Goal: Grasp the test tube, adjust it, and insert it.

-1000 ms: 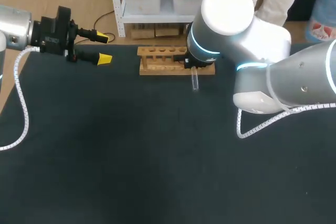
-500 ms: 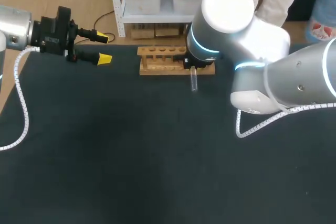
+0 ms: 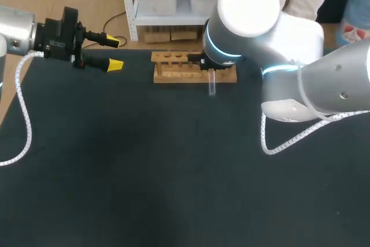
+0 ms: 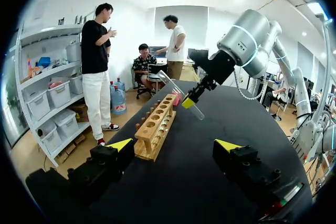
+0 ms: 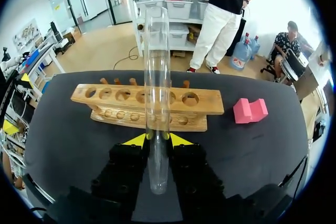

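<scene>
A clear glass test tube (image 5: 157, 103) is clamped between the yellow fingertips of my right gripper (image 5: 157, 139), which is shut on its lower part. The tube stretches ahead of the fingers, across the front of the wooden rack (image 5: 147, 106). The rack's row of holes stands empty. In the head view the tube (image 3: 211, 84) pokes out from under my right wrist, by the right end of the rack (image 3: 173, 67). In the left wrist view the tube (image 4: 181, 95) is tilted above the table beside the rack (image 4: 157, 127). My left gripper (image 3: 113, 53) is open at the table's far left edge, holding nothing.
A pink block (image 5: 250, 110) lies on the black table (image 3: 144, 172) just beyond the rack's right end. My right arm's big elbow (image 3: 248, 4) hangs over the rack's right side in the head view. The left arm's white cable (image 3: 23, 114) loops along the left edge.
My right gripper has carried the tube a little to the left and nearer the rack. The left arm has kept still.
</scene>
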Robot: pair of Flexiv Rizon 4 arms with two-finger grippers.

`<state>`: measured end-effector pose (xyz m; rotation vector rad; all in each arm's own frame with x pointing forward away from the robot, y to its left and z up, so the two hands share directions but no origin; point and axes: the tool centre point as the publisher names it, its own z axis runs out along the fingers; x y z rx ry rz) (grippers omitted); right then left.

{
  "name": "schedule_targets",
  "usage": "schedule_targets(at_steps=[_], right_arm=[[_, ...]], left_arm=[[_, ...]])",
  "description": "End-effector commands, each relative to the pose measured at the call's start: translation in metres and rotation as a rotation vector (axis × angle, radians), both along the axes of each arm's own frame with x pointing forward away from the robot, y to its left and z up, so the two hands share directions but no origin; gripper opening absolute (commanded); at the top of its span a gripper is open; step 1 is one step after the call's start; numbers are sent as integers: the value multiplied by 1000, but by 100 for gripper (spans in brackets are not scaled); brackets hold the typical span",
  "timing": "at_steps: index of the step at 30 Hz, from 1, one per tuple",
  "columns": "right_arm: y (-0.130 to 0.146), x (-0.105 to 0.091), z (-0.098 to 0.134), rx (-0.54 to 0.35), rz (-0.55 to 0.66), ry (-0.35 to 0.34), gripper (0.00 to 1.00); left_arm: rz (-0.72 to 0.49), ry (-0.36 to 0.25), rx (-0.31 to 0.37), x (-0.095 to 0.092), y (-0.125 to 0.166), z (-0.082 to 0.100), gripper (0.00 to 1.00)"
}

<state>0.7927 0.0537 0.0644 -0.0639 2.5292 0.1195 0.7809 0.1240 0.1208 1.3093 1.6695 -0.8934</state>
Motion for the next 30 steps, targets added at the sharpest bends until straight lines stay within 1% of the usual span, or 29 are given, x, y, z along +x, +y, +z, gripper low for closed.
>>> schedule_targets(at_steps=[1, 9, 13, 19, 23, 30], right_arm=[[-4, -16, 13, 1, -3, -50, 0], [-1, -23, 38, -3, 28, -89, 0], [1, -25, 46, -1, 47, -97, 0], [2, -30, 50, 2, 73, -91, 0], [1, -33, 54, 22, 78, -85, 0], [1, -33, 54, 22, 78, -85, 0]], left_arm=[[2, -5, -2, -1, 0, -1, 100], [2, -5, -2, -1, 0, -1, 100], [2, -5, -2, -1, 0, -1, 100], [2, -5, -2, -1, 0, -1, 100], [2, -5, -2, -1, 0, -1, 100], [2, -5, -2, -1, 0, -1, 100]])
